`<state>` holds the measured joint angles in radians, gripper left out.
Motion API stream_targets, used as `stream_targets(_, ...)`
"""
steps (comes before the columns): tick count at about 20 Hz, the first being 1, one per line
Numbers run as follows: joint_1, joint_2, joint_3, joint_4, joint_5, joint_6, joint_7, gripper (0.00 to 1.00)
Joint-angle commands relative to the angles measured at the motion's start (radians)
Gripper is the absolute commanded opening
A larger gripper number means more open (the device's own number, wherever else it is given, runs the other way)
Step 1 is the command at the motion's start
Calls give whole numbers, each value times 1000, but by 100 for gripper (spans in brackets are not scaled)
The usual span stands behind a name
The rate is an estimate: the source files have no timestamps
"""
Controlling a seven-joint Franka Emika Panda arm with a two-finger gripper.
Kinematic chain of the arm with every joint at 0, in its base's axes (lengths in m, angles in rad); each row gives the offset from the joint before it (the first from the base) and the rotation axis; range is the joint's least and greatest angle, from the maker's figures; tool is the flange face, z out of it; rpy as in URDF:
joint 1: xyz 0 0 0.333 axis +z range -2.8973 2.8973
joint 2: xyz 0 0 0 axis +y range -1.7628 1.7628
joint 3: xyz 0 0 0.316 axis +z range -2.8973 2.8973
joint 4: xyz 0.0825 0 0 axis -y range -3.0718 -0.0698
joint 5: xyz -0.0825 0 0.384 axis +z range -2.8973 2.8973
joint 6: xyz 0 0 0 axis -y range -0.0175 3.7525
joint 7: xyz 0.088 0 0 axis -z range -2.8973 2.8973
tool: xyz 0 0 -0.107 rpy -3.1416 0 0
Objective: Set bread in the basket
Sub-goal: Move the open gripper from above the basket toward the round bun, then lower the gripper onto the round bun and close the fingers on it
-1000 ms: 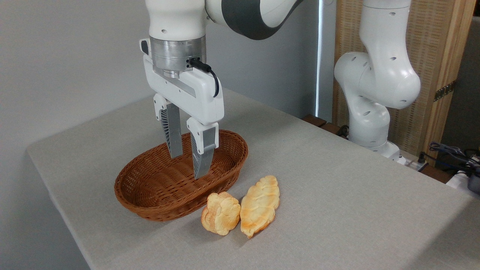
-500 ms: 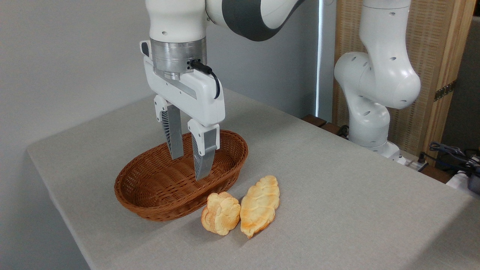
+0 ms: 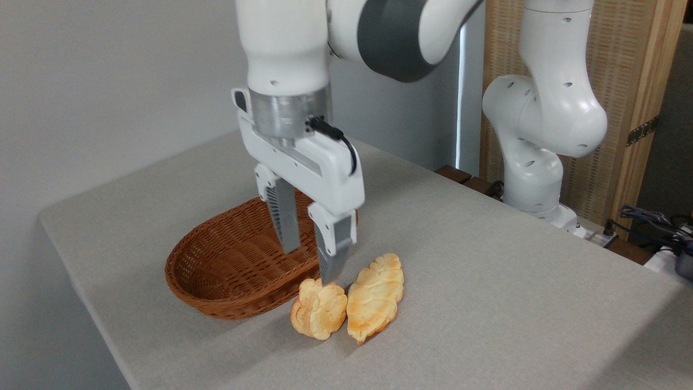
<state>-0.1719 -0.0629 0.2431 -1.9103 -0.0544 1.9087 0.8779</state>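
light: bright, even | shadows: soft on table (image 3: 487,303) | focus: sharp | arm (image 3: 390,32): slight blur

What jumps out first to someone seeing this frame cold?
The big white arm dominates the centre, its open gripper hanging just above the small knobbly bread near the front of the table. Right beside that roll, apparently touching it, lies a longer braided loaf. To their left sits the empty wicker basket, partly behind the fingers.
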Motion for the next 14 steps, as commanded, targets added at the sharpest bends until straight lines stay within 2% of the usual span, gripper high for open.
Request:
stream_targets(1,-5,-5,21,-44,-2,4,56,100)
stream_targets(14,-18,51,8,-82,-4,82,56,100)
